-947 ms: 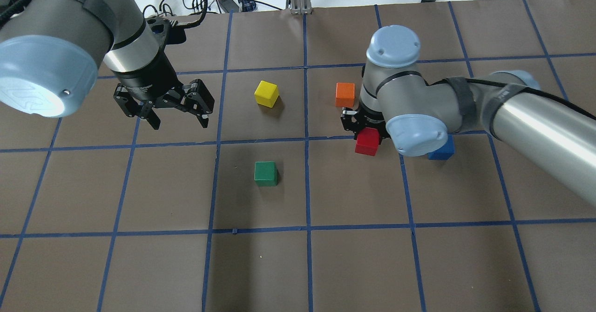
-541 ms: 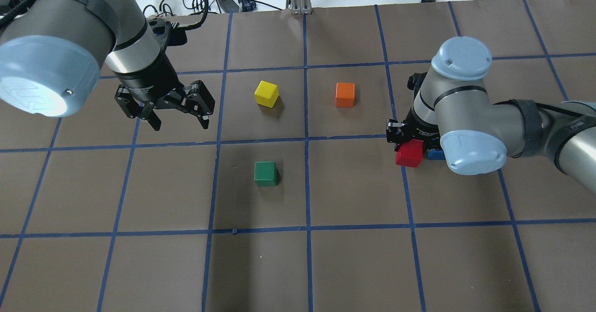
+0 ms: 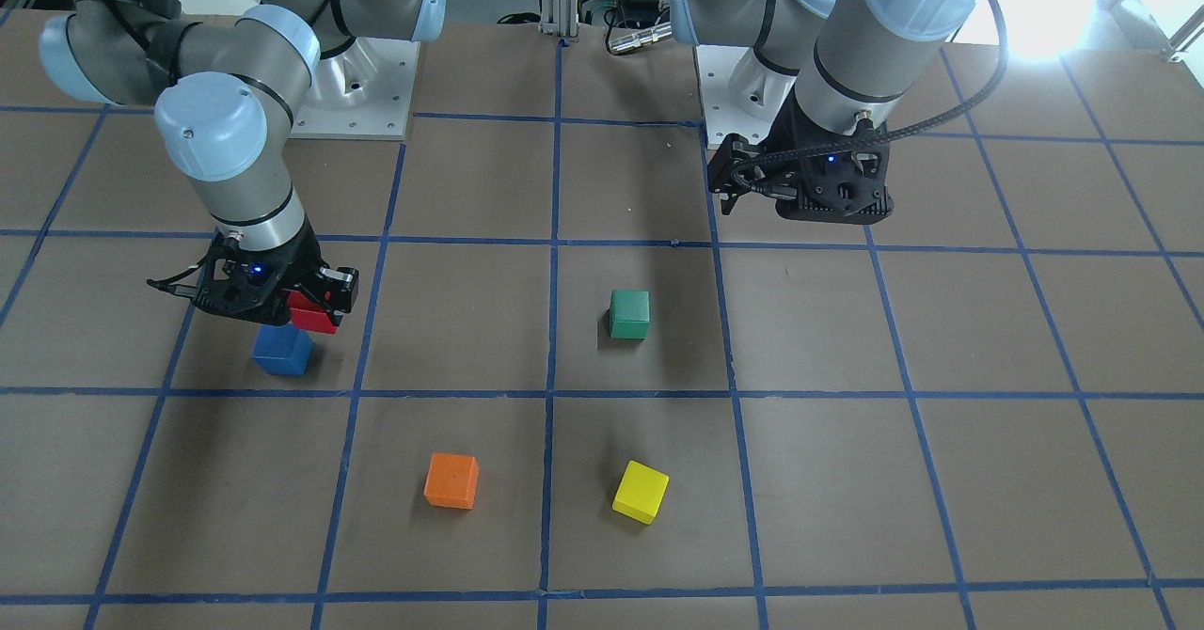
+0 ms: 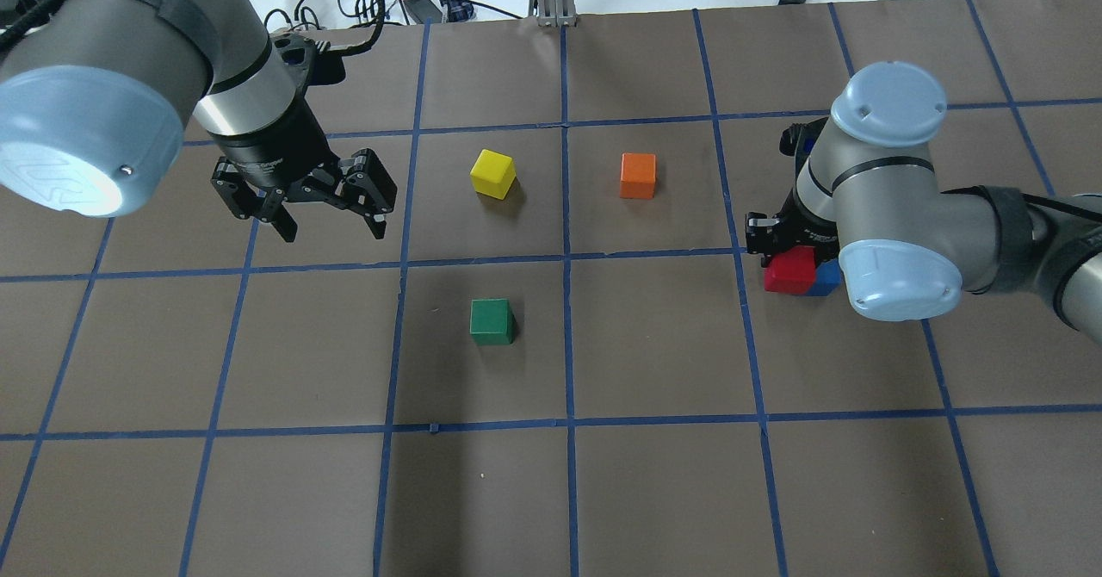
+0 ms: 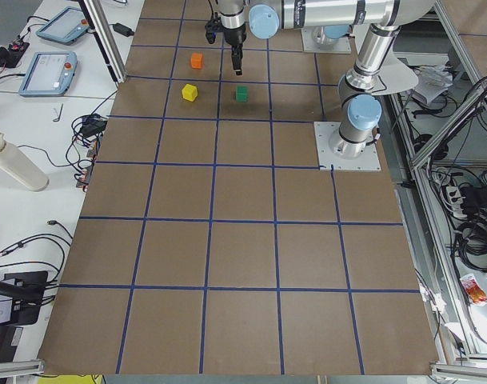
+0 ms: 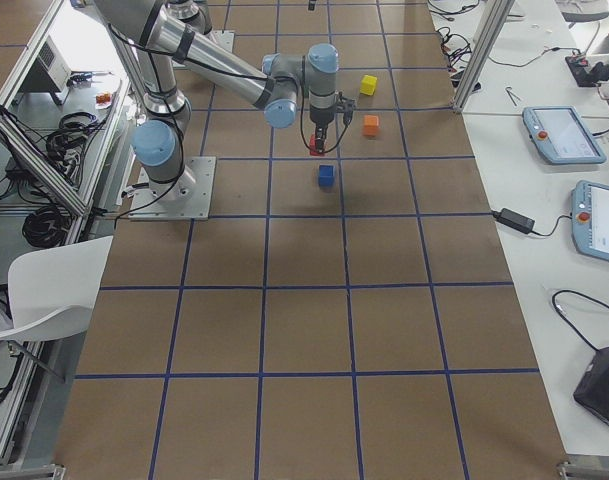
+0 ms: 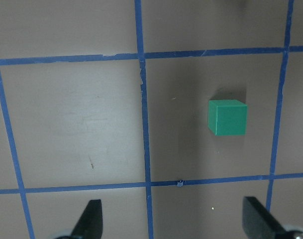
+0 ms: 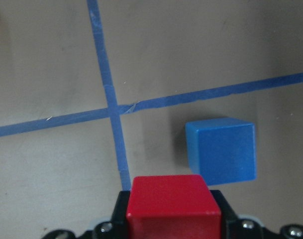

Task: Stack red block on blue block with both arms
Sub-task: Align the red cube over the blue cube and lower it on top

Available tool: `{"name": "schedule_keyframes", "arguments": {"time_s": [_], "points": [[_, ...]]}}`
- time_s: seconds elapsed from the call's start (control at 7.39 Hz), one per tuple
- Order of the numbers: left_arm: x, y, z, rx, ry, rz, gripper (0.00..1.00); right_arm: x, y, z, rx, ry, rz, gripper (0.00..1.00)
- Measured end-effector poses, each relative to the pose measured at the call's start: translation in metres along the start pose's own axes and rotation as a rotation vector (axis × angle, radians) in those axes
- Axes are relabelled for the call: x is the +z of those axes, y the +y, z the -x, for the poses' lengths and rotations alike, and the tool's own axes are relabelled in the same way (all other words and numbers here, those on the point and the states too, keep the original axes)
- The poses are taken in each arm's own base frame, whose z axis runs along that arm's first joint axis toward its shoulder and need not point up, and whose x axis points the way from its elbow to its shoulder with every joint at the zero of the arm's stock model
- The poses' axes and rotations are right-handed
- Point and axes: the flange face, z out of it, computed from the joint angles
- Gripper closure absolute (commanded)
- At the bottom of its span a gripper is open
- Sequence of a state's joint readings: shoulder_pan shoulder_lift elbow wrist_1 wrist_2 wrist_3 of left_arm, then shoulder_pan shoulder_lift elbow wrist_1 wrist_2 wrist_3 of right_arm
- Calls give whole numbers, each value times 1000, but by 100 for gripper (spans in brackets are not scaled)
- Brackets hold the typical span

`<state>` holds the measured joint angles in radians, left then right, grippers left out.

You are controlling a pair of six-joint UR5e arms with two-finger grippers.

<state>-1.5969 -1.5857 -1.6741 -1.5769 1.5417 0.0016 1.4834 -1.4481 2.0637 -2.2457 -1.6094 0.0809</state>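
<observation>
My right gripper [image 4: 785, 257] is shut on the red block [image 4: 790, 272] and holds it just above the table. The blue block [image 4: 828, 280] sits on the table right beside it, partly hidden under my right wrist. In the right wrist view the red block [image 8: 173, 201] sits between the fingers, and the blue block [image 8: 221, 149] lies ahead and slightly to the right of it. In the front view the red block [image 3: 315, 315] hangs just behind and above the blue block [image 3: 282, 352]. My left gripper [image 4: 333, 226] is open and empty, hovering far to the left.
A green block [image 4: 492, 320], a yellow block [image 4: 492, 172] and an orange block [image 4: 638, 175] stand apart on the brown mat with blue tape lines. The green block [image 7: 227, 117] shows below my left gripper. Cables lie beyond the mat's far edge.
My right arm has carried the red block to the right, from beside the orange block to right next to the blue block. The left arm has not moved.
</observation>
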Motion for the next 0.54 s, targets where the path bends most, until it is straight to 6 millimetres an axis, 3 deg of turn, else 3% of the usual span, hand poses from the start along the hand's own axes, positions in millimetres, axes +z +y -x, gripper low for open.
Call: {"name": "schedule_keyframes", "arguments": {"time_s": [0.27,0.54], "points": [[1,0,0,0,0,3,0,0,-11,-29,22,-5,-10,100],[2,-1,0,0,1,5,0,2,-15,-41,13,-5,-7,100]]}}
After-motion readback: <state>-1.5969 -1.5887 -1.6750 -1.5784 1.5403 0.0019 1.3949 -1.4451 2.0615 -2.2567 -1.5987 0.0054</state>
